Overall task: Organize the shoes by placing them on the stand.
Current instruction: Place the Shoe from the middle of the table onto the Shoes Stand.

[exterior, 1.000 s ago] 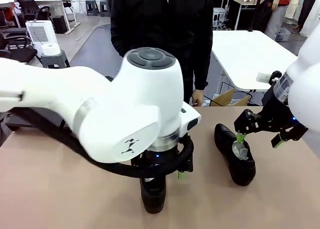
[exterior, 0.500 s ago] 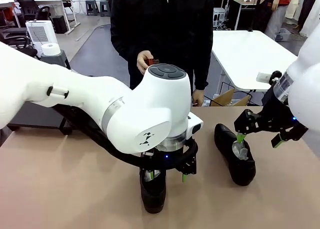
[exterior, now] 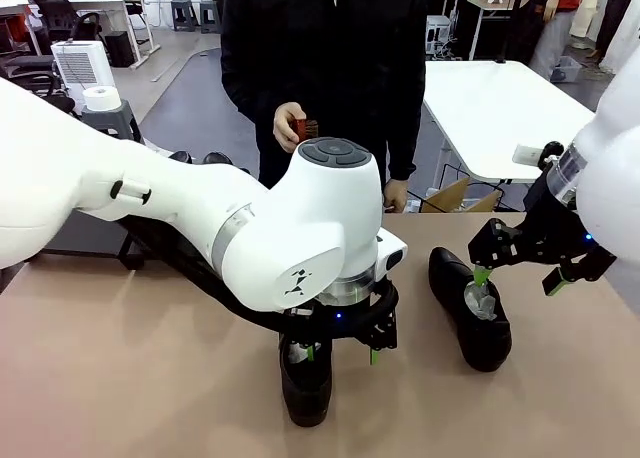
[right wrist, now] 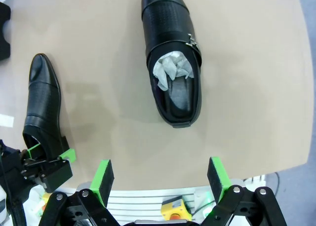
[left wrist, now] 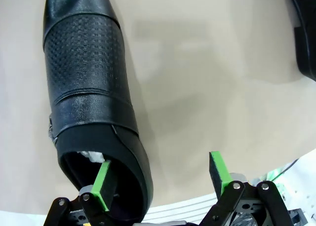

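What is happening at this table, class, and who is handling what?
On the tan table, the left gripper is low over the nearer black dress shoe. Its jaws are open, with one finger inside the shoe's opening and one outside. The right gripper hovers open above the other shoe, not touching it. Across the table, a person's hand holds a small reddish-brown object. Neither shoe is lifted.

In the front view the left arm [exterior: 300, 228] covers most of the left shoe [exterior: 305, 383] by the near edge of the tabletop [exterior: 120, 378]; just its near end shows. In the left wrist view the left gripper [left wrist: 160, 179] hides that shoe's heel at the bottom edge, and the top right corner cuts off most of the right shoe [left wrist: 303, 33]. The small reddish thing [exterior: 304, 129] in the person's hand [exterior: 285, 123] looks like a brush.
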Robot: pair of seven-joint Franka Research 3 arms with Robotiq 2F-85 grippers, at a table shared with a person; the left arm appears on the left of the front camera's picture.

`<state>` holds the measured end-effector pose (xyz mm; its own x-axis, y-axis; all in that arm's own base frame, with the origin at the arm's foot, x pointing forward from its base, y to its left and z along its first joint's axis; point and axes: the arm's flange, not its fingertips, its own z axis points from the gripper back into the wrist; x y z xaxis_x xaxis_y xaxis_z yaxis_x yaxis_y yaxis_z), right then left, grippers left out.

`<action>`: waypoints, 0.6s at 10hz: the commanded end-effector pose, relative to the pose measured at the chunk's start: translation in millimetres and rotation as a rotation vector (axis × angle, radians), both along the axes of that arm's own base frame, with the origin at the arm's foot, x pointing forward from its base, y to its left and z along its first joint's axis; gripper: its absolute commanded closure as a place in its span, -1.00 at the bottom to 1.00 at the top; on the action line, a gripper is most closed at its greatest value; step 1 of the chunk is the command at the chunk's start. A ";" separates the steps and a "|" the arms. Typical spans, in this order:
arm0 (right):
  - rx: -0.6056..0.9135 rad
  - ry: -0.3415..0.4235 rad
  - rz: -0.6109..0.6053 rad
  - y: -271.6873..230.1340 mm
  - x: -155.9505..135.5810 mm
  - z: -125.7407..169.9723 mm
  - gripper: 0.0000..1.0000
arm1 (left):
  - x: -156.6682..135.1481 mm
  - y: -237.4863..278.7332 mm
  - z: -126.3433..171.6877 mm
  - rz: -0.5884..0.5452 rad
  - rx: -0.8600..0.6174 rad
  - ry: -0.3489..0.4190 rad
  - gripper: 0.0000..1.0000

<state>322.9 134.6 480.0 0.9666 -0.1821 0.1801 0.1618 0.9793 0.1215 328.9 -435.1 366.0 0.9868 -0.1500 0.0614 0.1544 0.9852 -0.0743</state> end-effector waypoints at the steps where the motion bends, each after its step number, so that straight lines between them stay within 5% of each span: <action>1: -0.007 -0.001 0.016 -3.1 0.1 1.5 -1.00 | 3.4 -4.6 -9.4 0.031 0.004 0.005 -0.93; 2: -0.007 -0.001 0.016 -3.1 0.1 1.5 -1.00 | 4.0 -3.2 -11.6 0.023 0.012 -0.009 -0.67; 6: -0.007 -0.001 0.016 -3.1 0.1 1.5 -1.00 | 5.3 -0.6 -13.4 0.035 0.056 -0.010 0.88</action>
<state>322.9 134.6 480.0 0.9667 -0.1820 0.1801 0.1618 0.9793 0.1214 334.0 -431.3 350.8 0.9889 -0.1430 0.0412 0.1449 0.9882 -0.0489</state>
